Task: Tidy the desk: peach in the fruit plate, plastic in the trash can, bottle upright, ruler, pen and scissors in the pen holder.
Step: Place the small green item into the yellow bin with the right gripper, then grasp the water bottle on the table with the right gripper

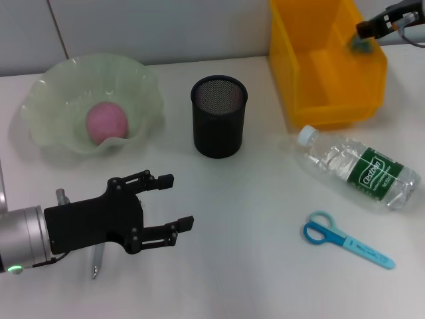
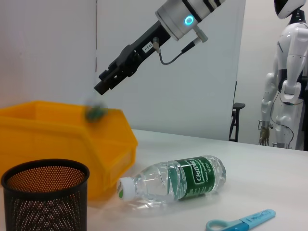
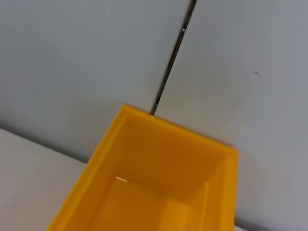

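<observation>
My right claw (image 1: 364,33), now opening, hangs over the trash can's (image 1: 312,100) desk-edge rim; blurred plastic (image 1: 360,44) could fall outside; left claw (image 1: 174,203) open.

peach (image 1: 106,122) in fruit plate (image 1: 143,80) | bottle (image 1: 358,167) lying flat | scissors (image 1: 346,242) beside | plastic (image 1: 360,44), apparently, over trash can (image 1: 285,80)

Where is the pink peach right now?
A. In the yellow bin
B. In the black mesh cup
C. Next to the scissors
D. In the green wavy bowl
D: in the head view the peach sits inside the fruit plate with the wavy rim.
</observation>
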### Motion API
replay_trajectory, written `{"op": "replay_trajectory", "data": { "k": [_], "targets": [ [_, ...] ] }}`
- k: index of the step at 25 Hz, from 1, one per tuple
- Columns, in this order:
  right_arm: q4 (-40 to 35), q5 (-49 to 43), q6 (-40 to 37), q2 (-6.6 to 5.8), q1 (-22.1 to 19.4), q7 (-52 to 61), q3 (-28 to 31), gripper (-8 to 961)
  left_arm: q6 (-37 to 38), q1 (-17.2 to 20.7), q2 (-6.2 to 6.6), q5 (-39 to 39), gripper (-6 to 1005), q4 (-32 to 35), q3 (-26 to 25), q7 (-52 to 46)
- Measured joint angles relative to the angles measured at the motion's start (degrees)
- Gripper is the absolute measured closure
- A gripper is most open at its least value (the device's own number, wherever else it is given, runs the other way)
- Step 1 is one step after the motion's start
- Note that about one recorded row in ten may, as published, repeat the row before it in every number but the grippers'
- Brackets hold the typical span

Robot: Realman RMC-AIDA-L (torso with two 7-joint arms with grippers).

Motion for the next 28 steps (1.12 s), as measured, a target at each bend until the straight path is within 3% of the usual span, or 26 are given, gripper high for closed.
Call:
{"op": "replay_trajectory", "data": {
  "k": [3,9,11,12,13,15,16,17,18,19,21,28],
  "targets": [
    [0.1,0.0,0.8,0.18,-0.1,0.0,-0.2,419,0.0,0.0,0.0,0.0,189,0.0,0.0,0.0],
    [-0.3,0.0,0.7,0.25,0.1,0.0,-0.4,223,0.0,0.1,0.0,0.0,189,0.0,0.0,0.0],
    [-3.9,0.8,-4.0,0.39,-0.1,0.4,-0.5,113,0.0,0.2,0.0,0.0,188,0.0,0.0,0.0],
    [-3.9,0.8,-4.0,0.39,-0.1,0.4,-0.5,114,0.0,0.2,0.0,0.0,188,0.0,0.0,0.0],
    [-7.6,1.8,-11.0,0.41,0.2,0.7,-0.2,114,0.0,0.3,0.04,0.0,188,0.0,0.0,-0.1],
    [-9.7,2.1,-15.3,0.39,0.6,0.9,0.0,116,0.0,0.3,0.05,0.0,188,0.0,0.0,-0.2],
    [-13.9,2.2,-24.5,0.29,1.3,0.9,0.2,116,0.1,0.3,0.06,0.0,188,0.0,0.0,-0.3],
    [-13.9,2.2,-24.5,0.29,1.3,0.9,0.2,117,0.1,0.3,0.06,0.0,188,0.0,0.0,-0.3],
    [-17.6,2.2,-31.0,0.28,1.6,0.7,-0.1,118,0.1,0.3,0.07,0.0,188,0.0,0.0,-0.3],
    [-17.6,2.2,-31.0,0.28,1.6,0.7,-0.1,119,0.2,0.3,0.07,0.0,188,0.0,0.0,-0.3],
    [-20.4,2.2,-38.3,0.24,2.2,0.0,-0.2,120,0.2,0.3,0.09,0.0,188,0.0,0.0,-0.3],
    [-17.1,1.9,-44.8,-0.15,2.9,-1.8,0.5,125,0.3,0.0,0.08,0.0,188,0.0,0.0,-0.3]
  ]
}}
